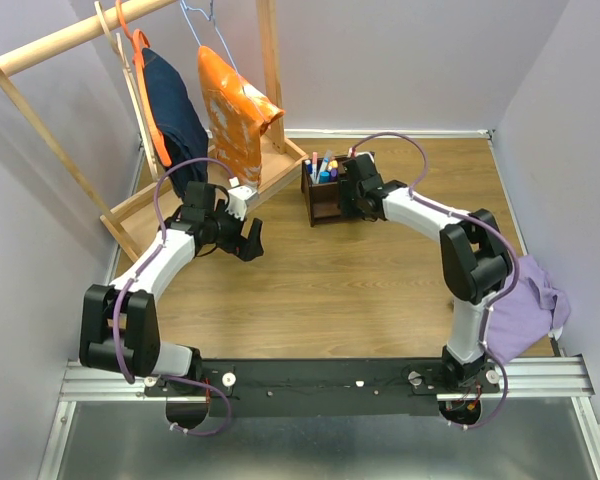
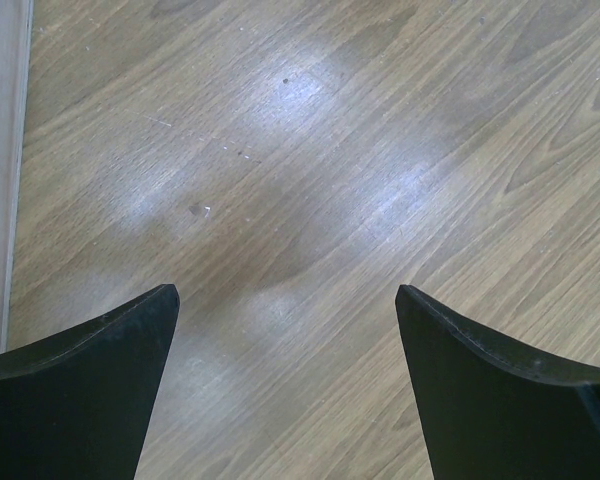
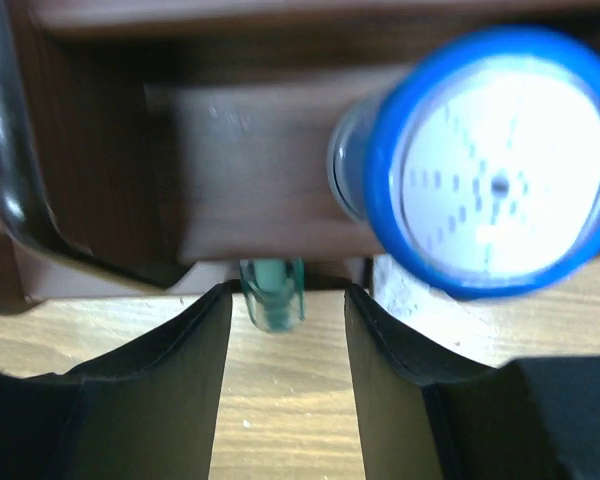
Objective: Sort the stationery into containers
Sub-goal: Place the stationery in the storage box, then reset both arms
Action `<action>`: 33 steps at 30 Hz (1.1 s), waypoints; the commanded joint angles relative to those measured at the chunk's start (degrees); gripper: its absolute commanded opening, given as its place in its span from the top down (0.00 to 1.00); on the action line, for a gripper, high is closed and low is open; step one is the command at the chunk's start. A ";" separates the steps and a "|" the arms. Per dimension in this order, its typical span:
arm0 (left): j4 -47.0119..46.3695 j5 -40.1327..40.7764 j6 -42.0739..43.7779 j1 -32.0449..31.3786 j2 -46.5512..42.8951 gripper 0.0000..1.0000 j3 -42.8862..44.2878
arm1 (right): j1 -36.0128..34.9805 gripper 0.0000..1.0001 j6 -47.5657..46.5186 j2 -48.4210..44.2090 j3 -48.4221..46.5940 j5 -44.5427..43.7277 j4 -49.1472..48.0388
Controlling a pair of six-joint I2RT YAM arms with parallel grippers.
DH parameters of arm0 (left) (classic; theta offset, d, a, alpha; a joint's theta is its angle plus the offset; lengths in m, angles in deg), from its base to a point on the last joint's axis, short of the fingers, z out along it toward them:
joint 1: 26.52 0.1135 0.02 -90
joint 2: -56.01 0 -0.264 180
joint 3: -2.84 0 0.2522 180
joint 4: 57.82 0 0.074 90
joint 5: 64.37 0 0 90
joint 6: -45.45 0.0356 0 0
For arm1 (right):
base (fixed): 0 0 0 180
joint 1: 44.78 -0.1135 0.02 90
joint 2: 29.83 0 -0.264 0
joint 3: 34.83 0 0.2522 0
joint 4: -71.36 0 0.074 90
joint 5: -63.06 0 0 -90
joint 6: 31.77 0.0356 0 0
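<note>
Upper centre, top view: brown desk organizer [image 1: 325, 203] holding upright pens. The right claw [image 3: 287, 292], open, straddles a teal pen end [image 3: 272, 300] at its base, below a wide, round tub with a blue-rimmed white lid. The left claw [image 2: 285, 295] hangs open above the worktop [image 2: 310, 150]. Probable step: placing; next, opening wider and backing away.

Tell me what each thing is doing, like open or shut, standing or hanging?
left gripper: open, holding nothing.
right gripper: open at the organizer, not clamping the green piece between its tips.
organizer: upright, compartments open on top.
pens: standing upright in the organizer.
orange shirt: hanging on the rack.
navy garment: hanging beside it.
purple cloth: crumpled in a heap.
</note>
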 commanded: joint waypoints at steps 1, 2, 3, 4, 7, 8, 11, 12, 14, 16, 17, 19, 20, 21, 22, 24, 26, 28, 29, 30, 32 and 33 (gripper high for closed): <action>0.92 0.95 0.35 -0.19 -2.47 0.01 0.32 | 0.19 0.43 -0.60 -5.76 1.56 1.38 0.65; 1.36 0.86 0.53 -0.37 -2.73 0.01 0.24 | 0.19 0.41 -0.86 -6.90 2.43 2.00 1.70; 1.62 0.78 0.70 -0.46 -3.34 0.01 0.24 | 0.10 0.37 -0.95 -8.13 3.48 2.44 2.06; 1.89 0.77 0.62 -0.55 -3.70 0.01 0.24 | 0.10 0.34 -1.13 -11.36 4.63 2.88 1.98; 2.42 0.77 0.71 -0.72 -5.19 0.01 -0.02 | 0.10 0.19 -2.01 -19.00 11.04 5.87 0.75; 2.59 0.69 0.71 -0.72 -5.72 0.01 -0.20 | 0.19 0.05 -1.83 -21.13 13.14 6.22 -0.21; 2.94 0.25 0.71 -0.81 -6.60 0.01 -0.55 | 0.19 0.00 -1.40 -28.15 19.92 7.02 0.30; 3.12 0.07 0.71 -0.90 -6.86 0.01 -0.64 | 0.19 0.00 -0.87 -29.66 21.41 5.10 0.74; 3.64 -0.80 0.62 -0.90 -7.04 0.01 -0.55 | 0.53 0.00 -1.99 -33.17 24.67 4.38 2.75; 4.35 -1.25 0.88 -0.90 -6.95 0.01 -0.03 | 0.54 0.00 -4.80 -35.21 26.42 5.51 4.69; 5.48 -1.42 1.23 -0.90 -6.86 0.01 0.32 | 0.54 0.00 -7.43 -36.08 26.87 5.61 6.79; 6.80 -1.42 1.93 -0.90 -6.51 0.01 1.73 | 0.54 0.00 -8.16 -38.46 27.40 2.72 9.17; 8.03 -1.42 2.63 -0.90 -6.34 0.01 2.17 | 0.54 0.00 -9.12 -39.25 27.84 1.66 11.19; 8.48 -1.25 2.99 -0.90 -6.07 0.01 3.04 | 0.54 0.00 -9.65 -40.65 27.93 0.35 12.34; 8.83 -1.16 3.25 -0.98 -6.16 0.01 3.49 | 0.54 0.00 -9.91 -41.53 28.10 -0.45 13.22; 9.97 -0.98 3.60 -1.34 -5.90 0.01 4.71 | 0.54 0.00 -11.05 -43.20 28.89 -2.46 14.89; 10.67 -1.07 3.69 -1.60 -5.72 0.01 5.51 | 1.50 0.00 -10.45 -45.32 28.98 -4.41 15.07; 10.85 -1.07 3.52 -2.04 -5.55 0.01 6.21 | 2.12 0.00 -10.97 -46.20 28.98 -4.15 14.73; 11.03 -1.07 3.43 -2.21 -5.46 0.01 6.48 | 2.55 0.00 -11.06 -47.07 29.24 -4.41 14.11; 11.03 -1.16 3.26 -2.48 -5.20 0.01 6.91 | 2.82 0.00 -11.15 -47.51 29.51 -5.11 13.85; 11.47 -1.42 3.26 -2.57 -5.11 0.01 7.35 | 3.43 0.00 -10.89 -48.65 29.60 -6.60 13.41; 11.56 -1.34 3.34 -2.65 -5.02 0.01 7.97 | 3.61 0.00 -10.88 -48.75 29.51 -6.87 13.58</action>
